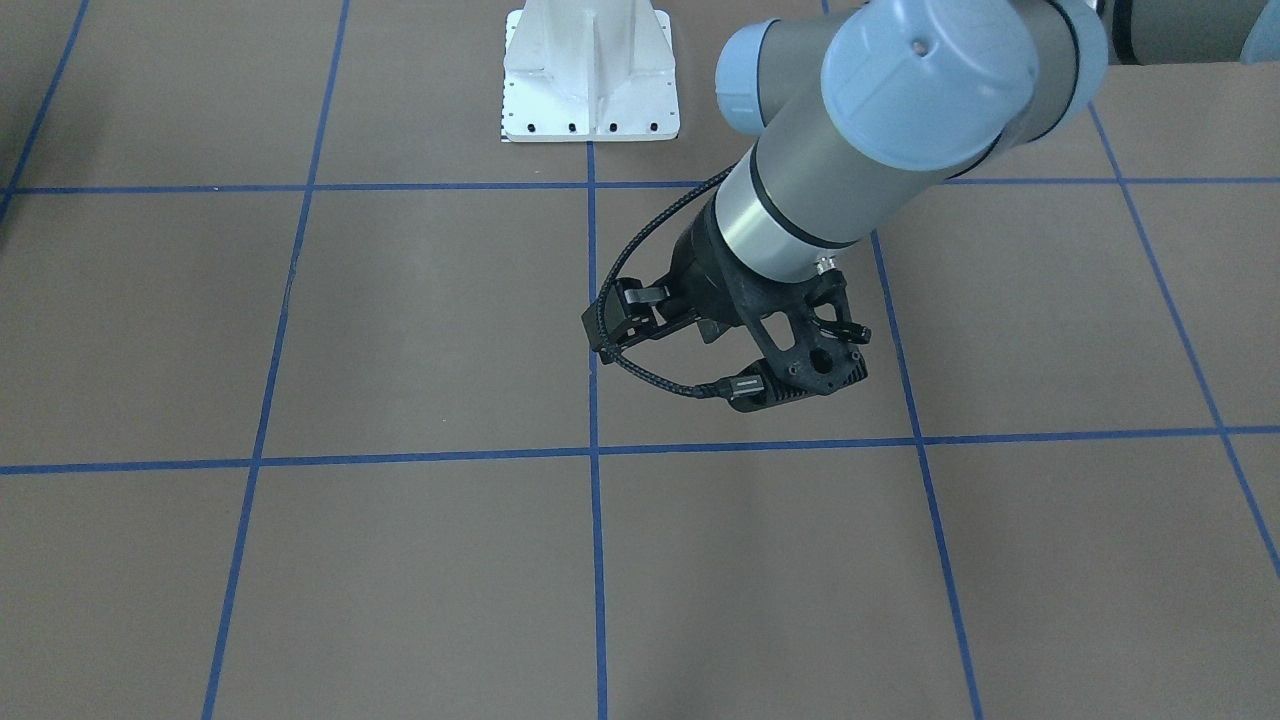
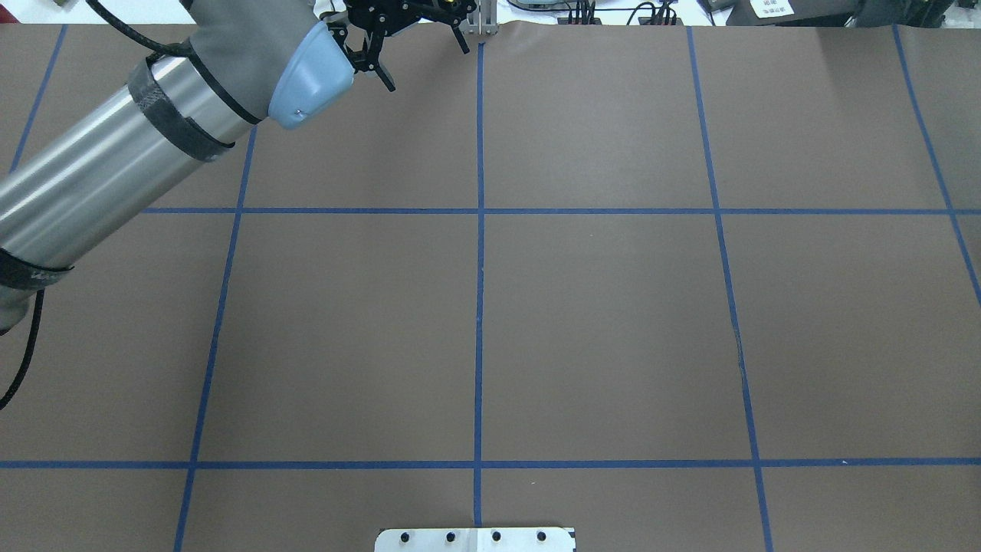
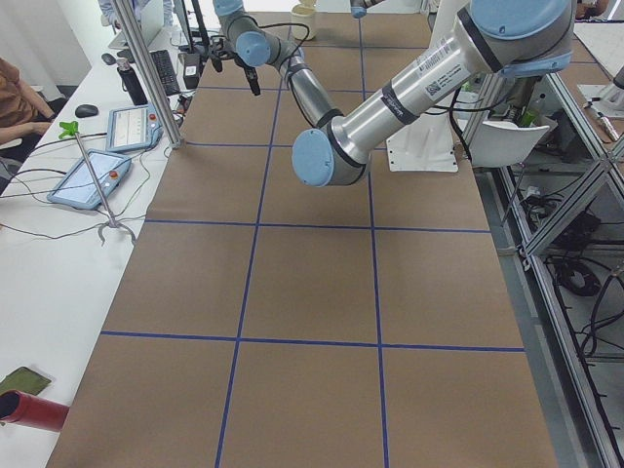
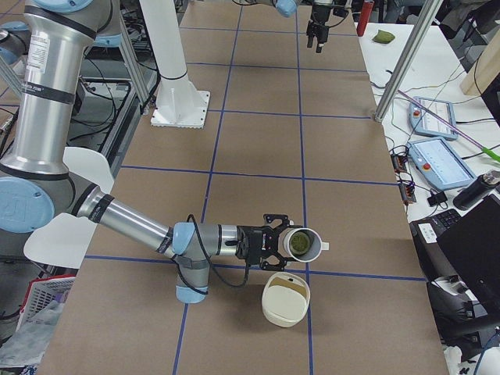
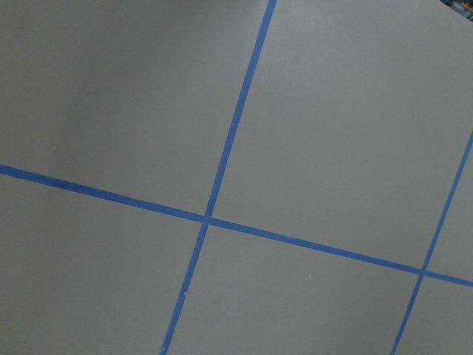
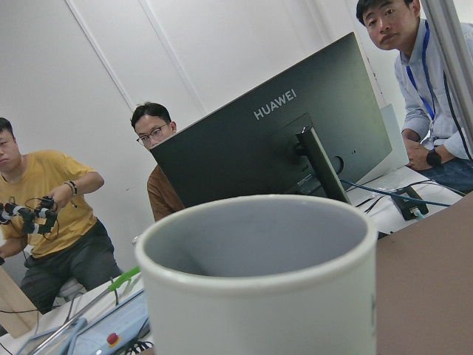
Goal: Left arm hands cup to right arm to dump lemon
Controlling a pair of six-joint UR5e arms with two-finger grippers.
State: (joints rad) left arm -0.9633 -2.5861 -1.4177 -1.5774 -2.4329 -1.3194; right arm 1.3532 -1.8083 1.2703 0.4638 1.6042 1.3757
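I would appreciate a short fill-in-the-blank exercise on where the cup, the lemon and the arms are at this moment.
1. The cup is at the tip of the ____ arm.
2. The lemon sits ____ the cup.
3. The left hand is ____ and holds nothing.
4. The grid lines on the table are ____.
Missing words: right; inside; open; blue.

table: brown, blue tape grid | exterior left view: white desk 9 o'clock, post 11 o'clock | right wrist view: monitor 12 o'clock, white wall behind
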